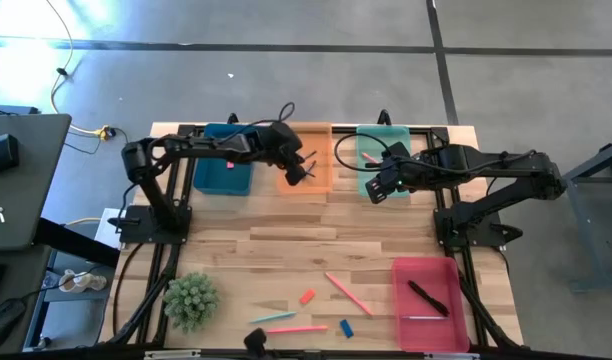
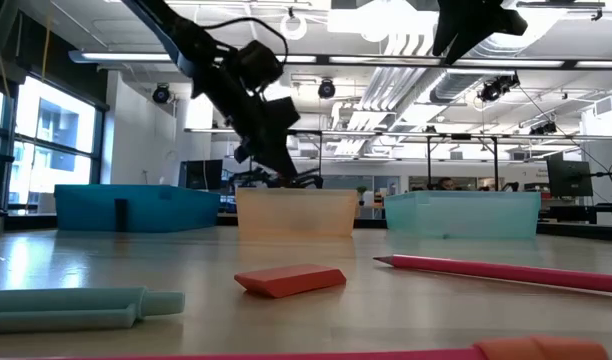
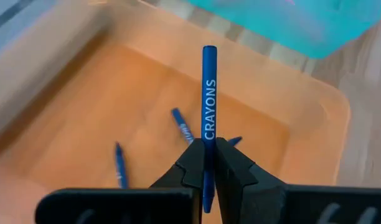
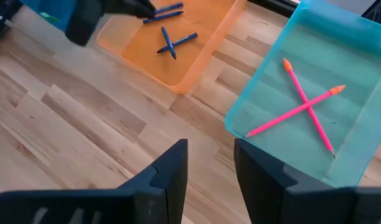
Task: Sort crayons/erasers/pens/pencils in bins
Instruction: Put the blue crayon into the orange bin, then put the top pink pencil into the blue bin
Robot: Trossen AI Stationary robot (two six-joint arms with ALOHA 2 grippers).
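My left gripper hovers over the orange bin, shut on a blue crayon printed CRAYONS. Three more blue crayons lie flat on the orange bin's floor. My right gripper stands open with nothing between its fingers, above the bare wood beside the light teal bin. Two pink pencils lie crossed on that bin's floor. A dark blue bin stands at the far left. A red bin at the near right holds a black pen. My left gripper pinches the crayon between its two fingers near the crayon's middle. The crayon runs along the fingers, and most of its length sticks out past the fingertips. It slants down from above toward the bin and hangs clear of the bin's floor.
Near the front edge lie a salmon pencil, an orange-red eraser, a blue eraser, a light blue pencil and a pink pencil. A small green plant stands at the near left.
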